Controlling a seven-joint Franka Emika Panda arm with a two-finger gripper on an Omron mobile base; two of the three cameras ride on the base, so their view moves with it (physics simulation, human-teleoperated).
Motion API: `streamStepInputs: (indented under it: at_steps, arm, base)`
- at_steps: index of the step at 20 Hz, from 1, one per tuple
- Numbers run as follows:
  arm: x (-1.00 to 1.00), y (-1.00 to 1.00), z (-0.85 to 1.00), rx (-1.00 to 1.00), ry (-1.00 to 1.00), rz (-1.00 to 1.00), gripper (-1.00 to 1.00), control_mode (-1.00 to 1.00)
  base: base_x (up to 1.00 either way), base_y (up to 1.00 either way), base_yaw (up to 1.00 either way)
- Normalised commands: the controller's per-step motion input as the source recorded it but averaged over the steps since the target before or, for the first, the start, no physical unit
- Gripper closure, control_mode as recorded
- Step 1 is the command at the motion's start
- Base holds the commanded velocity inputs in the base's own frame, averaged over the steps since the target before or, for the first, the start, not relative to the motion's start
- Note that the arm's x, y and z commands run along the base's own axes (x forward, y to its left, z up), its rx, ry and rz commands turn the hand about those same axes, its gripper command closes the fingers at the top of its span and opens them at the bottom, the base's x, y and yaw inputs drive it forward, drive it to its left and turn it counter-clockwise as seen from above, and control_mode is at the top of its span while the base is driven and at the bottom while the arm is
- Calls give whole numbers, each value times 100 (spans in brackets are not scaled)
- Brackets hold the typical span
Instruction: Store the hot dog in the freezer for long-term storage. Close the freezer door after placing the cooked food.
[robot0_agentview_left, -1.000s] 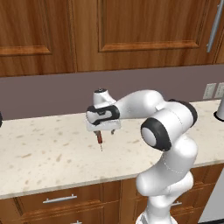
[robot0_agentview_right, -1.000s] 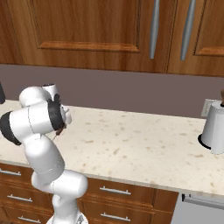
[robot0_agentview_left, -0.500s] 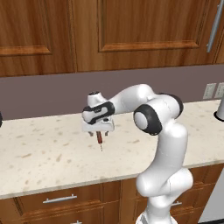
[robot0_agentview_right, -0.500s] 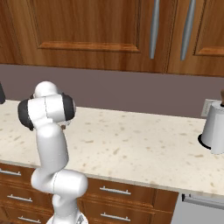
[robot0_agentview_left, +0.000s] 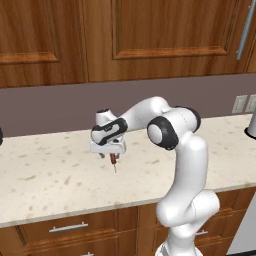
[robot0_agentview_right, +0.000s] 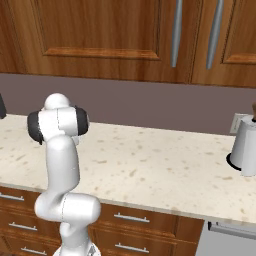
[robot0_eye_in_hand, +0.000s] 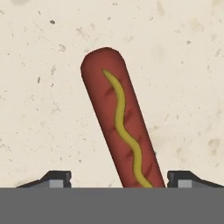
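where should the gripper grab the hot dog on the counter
Across the middle of the hot dog, coming straight down from above. It lies flat on the counter, long and narrow, so the fingertips should close on its two long sides; the gripper already straddles it.

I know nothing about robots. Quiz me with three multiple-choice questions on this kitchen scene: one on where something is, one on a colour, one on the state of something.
1. Where is the hot dog?
A. on the counter
B. in a drawer
C. on the floor

2. What colour is the wavy line along the hot dog?
A. white
B. yellow
C. green

3. How does the gripper stand over the hot dog?
A. clamped shut beside it
B. open, one fingertip either side
C. lifting it high

Answers:
1 A, speckled stone lies under it.
2 B, a mustard-yellow squiggle.
3 B, the hand view shows clear gaps on both sides.
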Motion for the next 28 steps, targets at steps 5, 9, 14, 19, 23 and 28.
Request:
streamStepInputs:
  at_steps: [5, 9, 14, 19, 23, 28]
  arm:
    - [-1, -5, -23, 0, 0, -1, -100, -100]
    - [-1, -2, -18, 1, 0, 0, 100, -100]
    - [0, 0, -10, 0, 0, 0, 100, -100]
    - [0, -53, 0, 3, 0, 0, 100, -100]
    - [0, -100, 22, 24, -7, 0, 100, -100]
    - [-15, -100, 8, 33, 0, 2, 100, -100]
  base:
    - [0, 0, 0]
    - [0, 0, 0]
    - [0, 0, 0]
    - [0, 0, 0]
    - [0, 0, 0]
    - [0, 0, 0]
